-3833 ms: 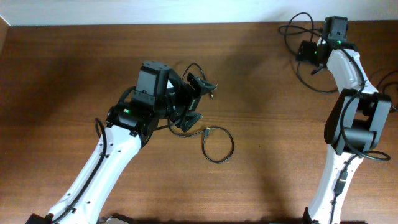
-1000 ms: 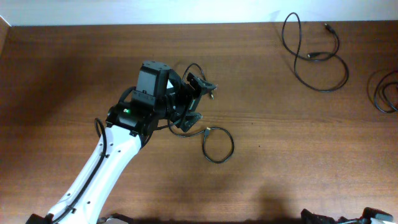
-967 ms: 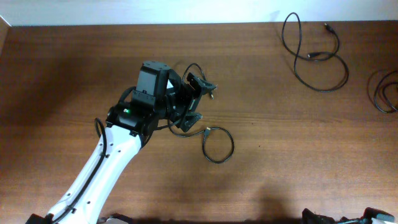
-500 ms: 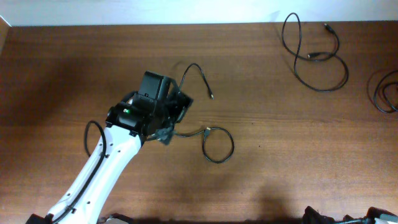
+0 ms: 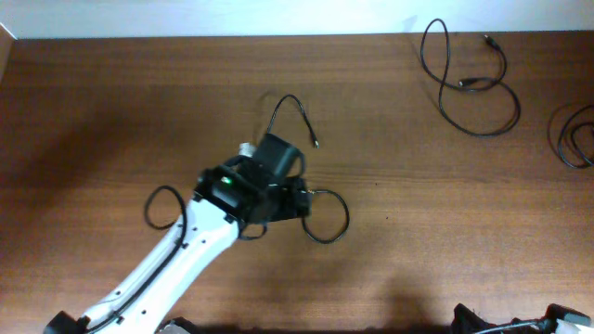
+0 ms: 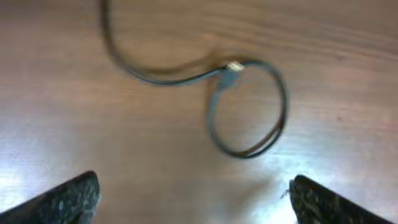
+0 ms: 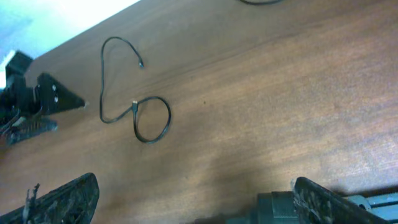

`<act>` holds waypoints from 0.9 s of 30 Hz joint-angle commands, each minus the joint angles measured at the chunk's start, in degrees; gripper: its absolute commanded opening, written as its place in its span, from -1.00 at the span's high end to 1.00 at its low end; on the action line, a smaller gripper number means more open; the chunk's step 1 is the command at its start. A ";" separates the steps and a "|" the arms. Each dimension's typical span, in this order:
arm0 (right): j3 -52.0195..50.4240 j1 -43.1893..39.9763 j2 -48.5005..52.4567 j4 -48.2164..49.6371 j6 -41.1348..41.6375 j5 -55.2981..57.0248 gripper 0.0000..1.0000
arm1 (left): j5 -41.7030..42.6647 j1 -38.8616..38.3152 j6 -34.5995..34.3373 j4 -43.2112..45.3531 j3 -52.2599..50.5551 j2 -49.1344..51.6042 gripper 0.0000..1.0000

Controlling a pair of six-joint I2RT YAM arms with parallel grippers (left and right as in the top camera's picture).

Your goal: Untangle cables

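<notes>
One thin black cable (image 5: 290, 100) lies mid-table. Its plug end (image 5: 316, 144) is free, and its other end curls into a loop (image 5: 328, 219). My left gripper (image 5: 277, 206) hovers open just left of that loop and hides the cable's middle. In the left wrist view the loop (image 6: 249, 111) and its plug (image 6: 231, 66) lie ahead of the wide-apart fingertips (image 6: 65, 199), with nothing between them. A second cable (image 5: 469, 85) lies at the far right. My right gripper (image 7: 199, 208) is open and empty, well back from the middle cable (image 7: 135, 107).
A third black cable (image 5: 574, 139) sits at the right table edge. The table's far edge meets a white wall (image 5: 186, 14). The left arm (image 5: 176, 260) crosses the near left of the table. Only a bit of the right arm (image 5: 548, 323) shows at the bottom edge.
My left gripper has left the cable's upper arc and swung toward the loop. The cable's plug end now lies flat. The right arm withdrew from the far-right cable earlier.
</notes>
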 commanded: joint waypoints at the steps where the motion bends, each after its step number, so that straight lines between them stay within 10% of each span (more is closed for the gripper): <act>1: -1.84 -0.33 -0.46 -1.40 0.68 0.48 -0.97 | -4.92 -2.10 2.34 3.74 0.00 2.86 -0.98; 7: -3.91 -0.33 -0.46 -1.66 0.72 0.48 -0.97 | -4.11 -3.04 1.27 5.92 -0.02 9.77 -0.98; 13: -3.96 -0.33 -0.46 -1.01 2.19 0.48 -0.98 | -5.25 -2.99 45.00 13.20 -0.02 18.08 -0.99; 18: -3.96 -0.33 -0.46 -0.79 2.19 0.50 -0.97 | -5.42 -2.99 46.58 17.92 -0.02 26.88 -0.94; 21: -3.96 -0.33 -0.46 -0.72 2.19 0.52 -0.98 | -4.26 -2.99 46.60 17.92 -0.02 29.59 -0.56; 25: -3.96 -0.33 -0.46 -0.28 2.19 0.52 -0.97 | 4.13 -2.99 46.58 17.86 -0.02 30.18 0.78; 27: -3.96 -0.33 -0.46 -0.33 2.19 0.50 -0.97 | 3.98 -2.99 46.58 16.76 0.09 30.10 1.00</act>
